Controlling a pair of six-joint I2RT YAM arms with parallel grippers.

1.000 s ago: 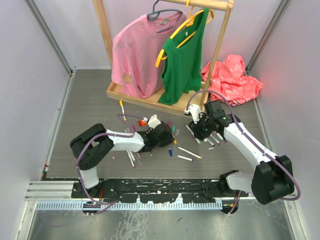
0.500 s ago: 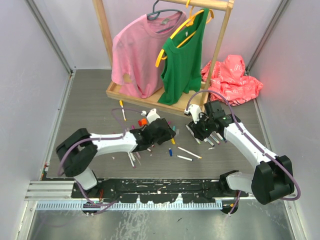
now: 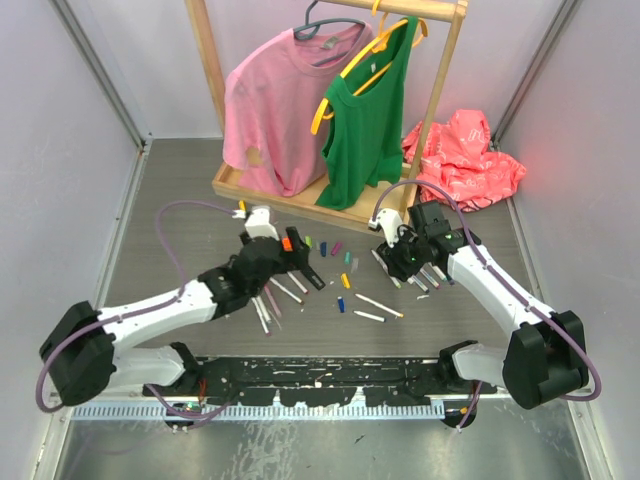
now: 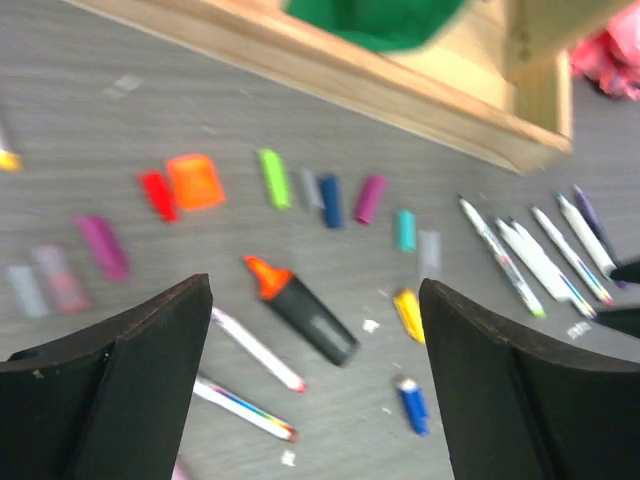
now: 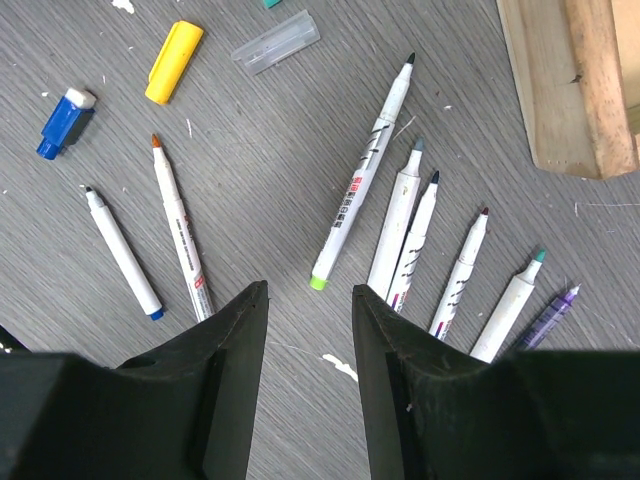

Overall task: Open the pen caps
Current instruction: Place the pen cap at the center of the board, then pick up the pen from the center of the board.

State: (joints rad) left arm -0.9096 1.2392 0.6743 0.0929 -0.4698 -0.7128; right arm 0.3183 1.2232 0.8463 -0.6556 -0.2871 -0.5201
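Hovering w/ left fingers wide & empty, right fingers narrow, empty too. Risk imo: caps so crowded a grab knocks neighbours, esp near highlighter.

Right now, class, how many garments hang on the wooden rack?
2. In the top view, the pink T-shirt hangs left, the green tank top right of it. A red garment lies crumpled on the table beside the rack, not hanging.
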